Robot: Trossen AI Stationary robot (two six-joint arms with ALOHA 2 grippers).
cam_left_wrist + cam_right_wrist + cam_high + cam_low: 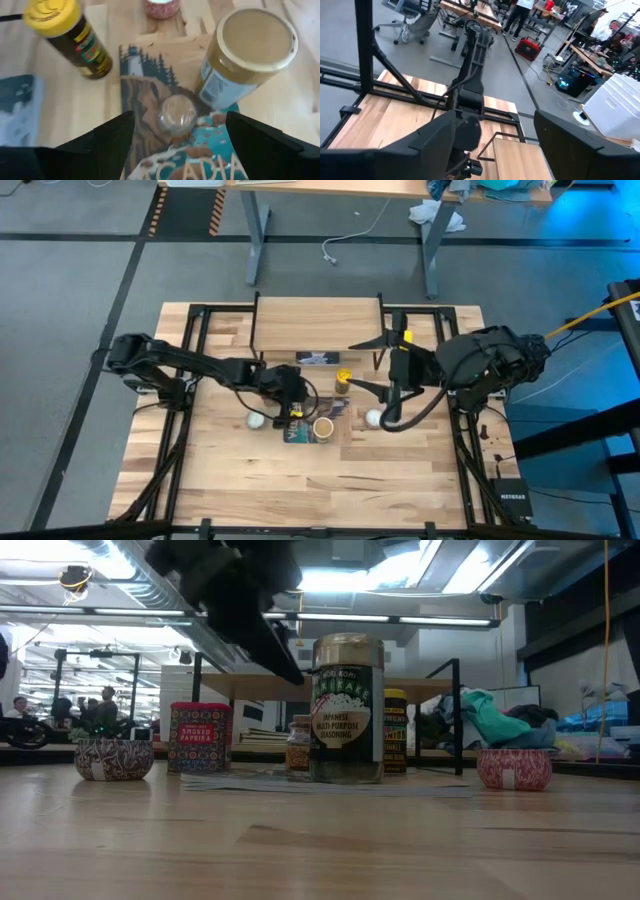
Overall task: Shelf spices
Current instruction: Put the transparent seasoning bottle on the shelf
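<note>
Four spice containers stand upright near the middle of the counter [230, 470], long axes vertical and lids up. The wide tan jar [323, 427] and the tiny brownish jar [177, 115] stand on a flat picture book [338, 412] at centre frame in the high view. The yellow jar [343, 374] stands just above them in that view. The red tin [200, 738] shows at left of centre in the low view, label facing the camera.

The shelf [316, 322] lies across the upper middle of the high view, long axis running left to right. Its board is bare, with open room along its whole length. The yellow jar is just below its lower edge.

Two small patterned pots rest on the counter: one [257, 420] left of the book, the other [373, 418] right of it.

The left tool [177, 132] hangs over the book with its fingers spread wide. The tiny brownish jar stands between them and nothing is gripped. The tan jar is just beside one finger.

The right tool [367, 365] is held off the counter at right of centre, beside the shelf's right end. Its fingers are apart and empty.

The lower half of the counter is open wood.
</note>
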